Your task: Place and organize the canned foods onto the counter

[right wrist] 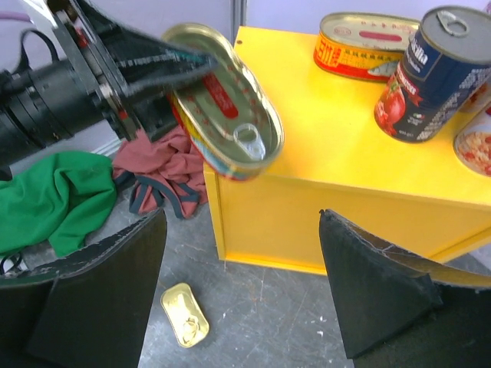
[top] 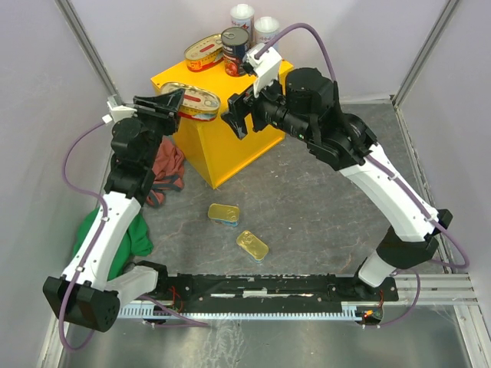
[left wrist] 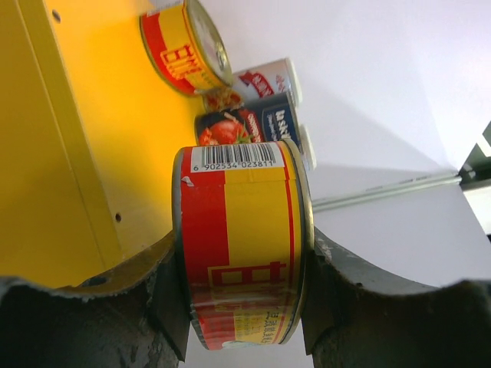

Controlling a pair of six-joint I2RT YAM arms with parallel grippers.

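My left gripper (top: 181, 104) is shut on an oval gold tin (top: 199, 102) with a red and yellow side, held tilted at the near left corner of the yellow counter (top: 230, 146). In the left wrist view the fingers clamp the tin (left wrist: 242, 245) left and right. On the counter stand a second oval tin (top: 205, 54), the dark round can (top: 235, 50) and two white-topped cans (top: 242, 18) (top: 266, 29). Two rectangular gold tins (top: 224, 213) (top: 252, 244) lie on the floor. My right gripper (top: 244, 109) is open and empty, in front of the counter.
A red cloth (top: 165, 170) and a green cloth (top: 126, 241) lie on the grey floor left of the counter. The right wrist view shows one rectangular tin (right wrist: 185, 314) on the floor below the open jaws. Pale walls enclose the cell.
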